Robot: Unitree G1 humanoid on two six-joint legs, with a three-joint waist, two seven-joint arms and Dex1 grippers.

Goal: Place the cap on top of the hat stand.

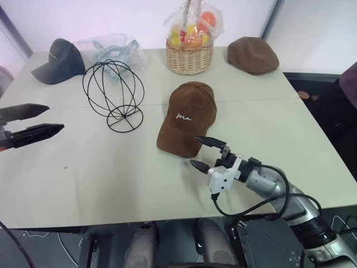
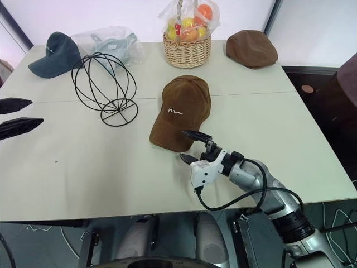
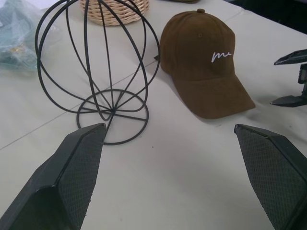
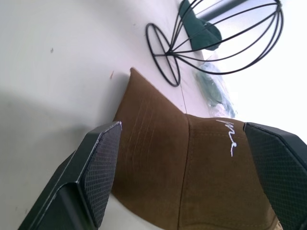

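The cap point(image 1: 187, 116) lay flat on the table point(image 1: 111, 178), its brim toward the robot and the white script on its front facing up. The right hand point(image 1: 202, 152) hovered just beside the brim's near edge, fingers spread wide apart, one fingertip above the brim edge and one lower near the table; it gripped nothing. The hat stand point(image 1: 113, 92) stood upright to the cap's left, near it but not touching. The left hand point(image 1: 42, 121) hung well apart from the cap at the table's left side, its fingers also spread and empty, pointing toward the stand.
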